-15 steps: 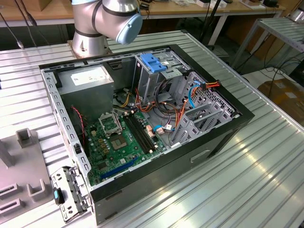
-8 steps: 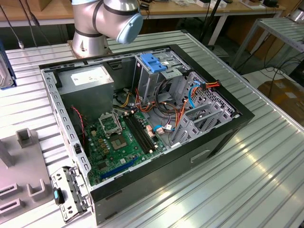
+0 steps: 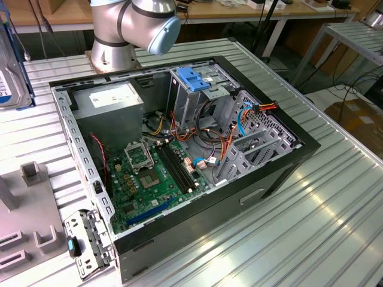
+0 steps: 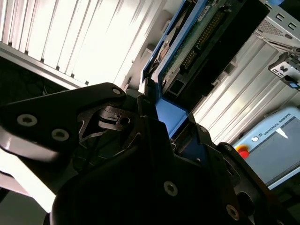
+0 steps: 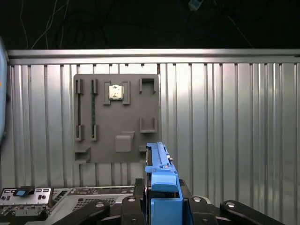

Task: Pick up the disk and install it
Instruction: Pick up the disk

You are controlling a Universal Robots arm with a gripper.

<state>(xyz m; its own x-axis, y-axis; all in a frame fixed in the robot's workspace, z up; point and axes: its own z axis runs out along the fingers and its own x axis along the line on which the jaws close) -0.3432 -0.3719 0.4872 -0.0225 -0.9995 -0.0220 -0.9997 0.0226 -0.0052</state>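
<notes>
We see a ribbed metal table [image 3: 311, 221] in the exterior view, with an open computer case [image 3: 197, 230] resting at its middle. At nine o'clock from the case, a grey fixture plate [image 3: 30, 209] lies flat on the ribs. At eleven o'clock stands the arm's base [image 3: 111, 54].

We are losing most of the disk [image 3: 9, 70] off the picture edge, well apart from the computer case [image 3: 197, 230]; the gripper [image 5: 163, 206] is out of view with its clamped end.
</notes>
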